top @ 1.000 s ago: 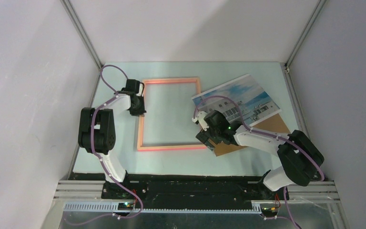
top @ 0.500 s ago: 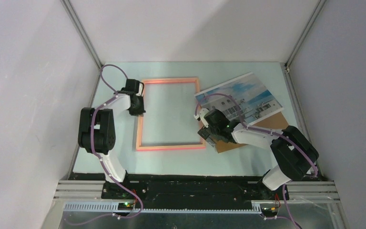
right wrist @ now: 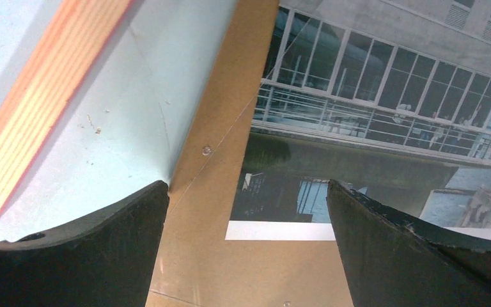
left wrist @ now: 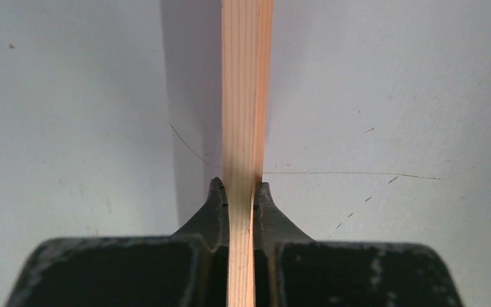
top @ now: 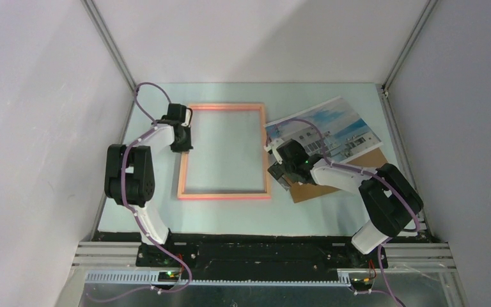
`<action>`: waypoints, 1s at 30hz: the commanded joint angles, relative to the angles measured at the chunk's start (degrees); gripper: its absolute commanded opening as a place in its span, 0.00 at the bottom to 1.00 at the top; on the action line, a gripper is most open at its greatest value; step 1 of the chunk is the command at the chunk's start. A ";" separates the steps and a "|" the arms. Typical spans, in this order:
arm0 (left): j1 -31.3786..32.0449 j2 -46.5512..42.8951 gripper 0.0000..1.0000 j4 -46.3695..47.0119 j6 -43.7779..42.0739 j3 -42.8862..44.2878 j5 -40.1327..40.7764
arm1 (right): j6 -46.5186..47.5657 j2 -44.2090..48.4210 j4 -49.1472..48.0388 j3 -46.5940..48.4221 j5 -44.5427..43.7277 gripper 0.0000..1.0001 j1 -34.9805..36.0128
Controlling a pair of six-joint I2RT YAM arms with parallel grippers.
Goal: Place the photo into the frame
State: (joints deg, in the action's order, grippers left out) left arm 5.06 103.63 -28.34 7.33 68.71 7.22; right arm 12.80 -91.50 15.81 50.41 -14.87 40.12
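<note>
The frame (top: 225, 196), a thin salmon-orange rectangle, lies flat on the table left of centre. My left gripper (top: 181, 141) is shut on its left rail; in the left wrist view the wooden rail (left wrist: 246, 96) runs straight up between the pinched fingers (left wrist: 212, 204). To the right, the photo (top: 340, 125) of a white building lies tilted on top of a brown backing board (top: 369, 164). Over the photo's near-left corner my right gripper (top: 280, 170) hovers open. In the right wrist view the photo (right wrist: 371, 115) and the board (right wrist: 230, 256) show between the wide fingers (right wrist: 70, 256), a frame rail left of them.
Pale walls and aluminium posts (top: 110, 48) enclose the table on three sides. The right arm's elbow (top: 390, 201) hangs over the near-right part of the table, and the left arm's elbow (top: 129, 176) stands by the left wall.
The frame has slid slightly left and squared up in the left gripper's hold. The right gripper has moved back and right, onto the photo's near-left corner, staying open.
</note>
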 commanded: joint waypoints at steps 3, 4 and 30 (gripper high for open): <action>-1.67 0.74 0.00 -1.13 -4.88 1.89 10.65 | -1.96 1.78 0.88 3.00 3.20 0.98 -1.71; -1.77 0.88 0.00 -1.16 -5.05 1.97 10.72 | -2.06 2.17 1.06 3.05 3.76 0.98 -1.75; 0.32 -4.60 0.93 -2.51 -6.90 7.00 6.72 | 0.76 23.43 12.43 3.16 16.83 0.99 -27.91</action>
State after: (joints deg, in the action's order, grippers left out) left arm 3.79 104.97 -30.72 0.91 73.01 17.19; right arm 13.78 -70.39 26.35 51.94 -0.19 18.52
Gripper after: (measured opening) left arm 0.847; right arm 0.993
